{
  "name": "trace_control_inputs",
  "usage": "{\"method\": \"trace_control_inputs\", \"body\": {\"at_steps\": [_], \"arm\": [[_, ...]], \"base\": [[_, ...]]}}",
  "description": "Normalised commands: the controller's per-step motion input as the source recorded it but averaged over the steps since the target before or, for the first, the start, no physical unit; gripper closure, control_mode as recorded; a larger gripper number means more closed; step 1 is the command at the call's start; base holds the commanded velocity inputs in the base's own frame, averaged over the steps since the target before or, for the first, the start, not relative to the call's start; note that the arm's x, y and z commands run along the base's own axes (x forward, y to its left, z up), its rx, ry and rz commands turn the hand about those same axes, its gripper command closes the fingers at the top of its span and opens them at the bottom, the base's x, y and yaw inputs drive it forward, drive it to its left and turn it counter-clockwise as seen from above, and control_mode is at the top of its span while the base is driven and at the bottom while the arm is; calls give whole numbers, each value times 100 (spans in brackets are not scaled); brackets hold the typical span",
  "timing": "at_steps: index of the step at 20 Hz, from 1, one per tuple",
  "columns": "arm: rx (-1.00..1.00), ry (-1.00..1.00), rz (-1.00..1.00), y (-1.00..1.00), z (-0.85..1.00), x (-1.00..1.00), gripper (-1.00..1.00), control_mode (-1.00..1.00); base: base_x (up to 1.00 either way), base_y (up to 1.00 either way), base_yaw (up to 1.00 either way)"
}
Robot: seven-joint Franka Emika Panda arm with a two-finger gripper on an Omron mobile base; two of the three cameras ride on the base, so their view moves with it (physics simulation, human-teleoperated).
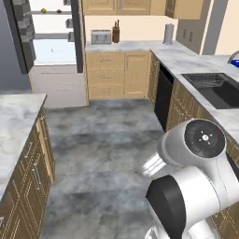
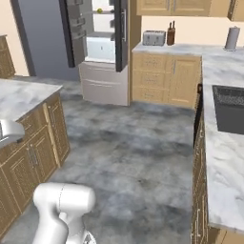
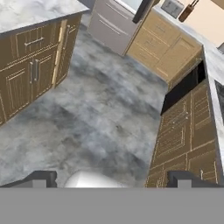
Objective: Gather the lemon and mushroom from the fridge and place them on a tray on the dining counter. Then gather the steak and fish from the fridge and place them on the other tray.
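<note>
The fridge [image 1: 56, 51] stands open at the far end of the kitchen, also seen in the right base view [image 2: 102, 47]. On its top shelf lies the small yellow lemon [image 1: 43, 10] [image 2: 99, 10], with a tiny brown speck beside it that may be the mushroom [image 1: 59, 10]. Steak and fish cannot be made out. The dining counter [image 1: 186, 60] [image 2: 224, 157] runs along the right. A sliver of the blue tray [image 1: 235, 63] shows by the tap. My gripper [image 3: 113, 180] is open and holds nothing; it hangs over the grey floor, far from the fridge.
The open fridge door [image 2: 71, 33] juts into the room. A toaster [image 1: 101, 36], knife block [image 1: 115, 32] and paper roll [image 1: 168, 33] sit on the back counter. A dark sink [image 1: 214, 86] is set in the right counter. A marble-topped cabinet [image 1: 14, 121] stands left.
</note>
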Motion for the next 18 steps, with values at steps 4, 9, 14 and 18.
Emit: {"method": "trace_control_inputs", "body": {"at_steps": [4,9,14,18], "arm": [[0,0,0,0,0,0,-100,100],[0,0,0,0,0,0,-100,100],[0,0,0,0,0,0,-100,100],[0,0,0,0,0,0,-100,100]], "base": [[100,22,0],[100,25,0],[100,35,0],[100,40,0]]}}
